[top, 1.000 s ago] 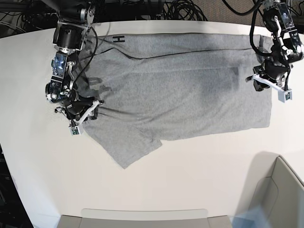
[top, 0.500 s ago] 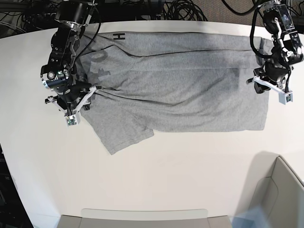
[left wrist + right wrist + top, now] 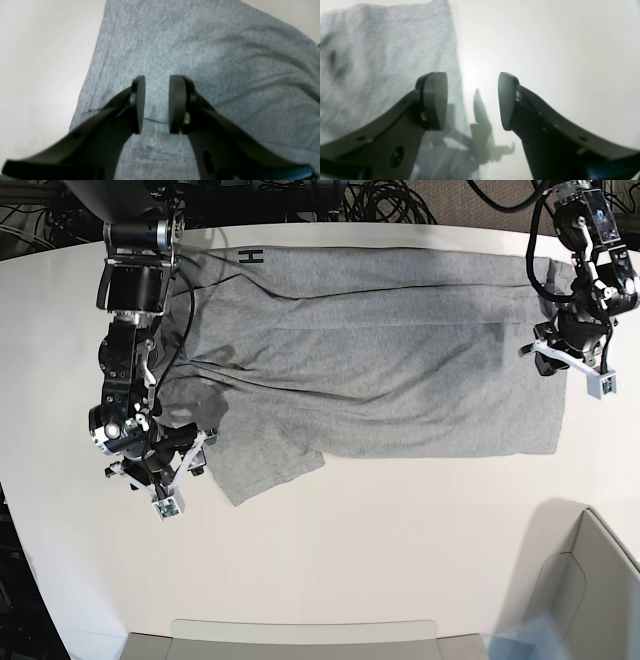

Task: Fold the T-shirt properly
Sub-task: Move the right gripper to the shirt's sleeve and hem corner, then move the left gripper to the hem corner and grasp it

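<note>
The T-shirt point(image 3: 370, 350) lay flat on the desk point(image 3: 400, 560), long axis running 9 to 3 o'clock, sleeve pointing toward 7 (lettering at the 11 o'clock corner). Right claw point(image 3: 472, 100) hung released; left claw point(image 3: 157, 103) gaped over cloth, gripping nothing.

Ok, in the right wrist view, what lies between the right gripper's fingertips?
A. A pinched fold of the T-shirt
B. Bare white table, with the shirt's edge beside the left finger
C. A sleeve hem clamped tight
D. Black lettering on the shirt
B: the right gripper stands open over bare white table, nothing clamped, and the grey T-shirt ends at an edge beside its left finger.
</note>
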Motion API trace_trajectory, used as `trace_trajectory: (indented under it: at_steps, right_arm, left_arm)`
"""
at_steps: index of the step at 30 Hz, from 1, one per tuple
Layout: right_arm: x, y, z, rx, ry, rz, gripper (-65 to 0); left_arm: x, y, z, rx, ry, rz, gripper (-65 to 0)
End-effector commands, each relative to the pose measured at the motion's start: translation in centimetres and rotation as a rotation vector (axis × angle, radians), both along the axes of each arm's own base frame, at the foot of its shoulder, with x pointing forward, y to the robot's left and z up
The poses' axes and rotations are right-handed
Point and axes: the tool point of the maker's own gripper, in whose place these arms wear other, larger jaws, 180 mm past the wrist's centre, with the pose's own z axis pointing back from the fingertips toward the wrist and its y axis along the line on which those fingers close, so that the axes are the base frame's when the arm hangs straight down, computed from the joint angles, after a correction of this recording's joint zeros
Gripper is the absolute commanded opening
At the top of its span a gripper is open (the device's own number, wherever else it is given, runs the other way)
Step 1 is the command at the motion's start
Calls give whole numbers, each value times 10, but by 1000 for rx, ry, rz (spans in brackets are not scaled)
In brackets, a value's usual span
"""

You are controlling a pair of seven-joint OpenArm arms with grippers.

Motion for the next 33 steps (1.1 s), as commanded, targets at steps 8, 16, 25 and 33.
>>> trace_trajectory:
  at_steps: [8,16,25,33]
  right_arm:
    - [43,9,-36,170,-8,-20,-330]
    - [29,19,-92,284,91,-66,-330]
    - [18,27,-105,292,132,-54,-330]
    - [10,22,-112,281,159,-60,-330]
  left_arm:
    - [7,3,11,19,-39,-9,-476]
    - [7,3,11,21,-39,-9,-476]
    - [47,5,10,-12,-62,-15,-432]
    - [126,45,-1,31,-76,9,-415]
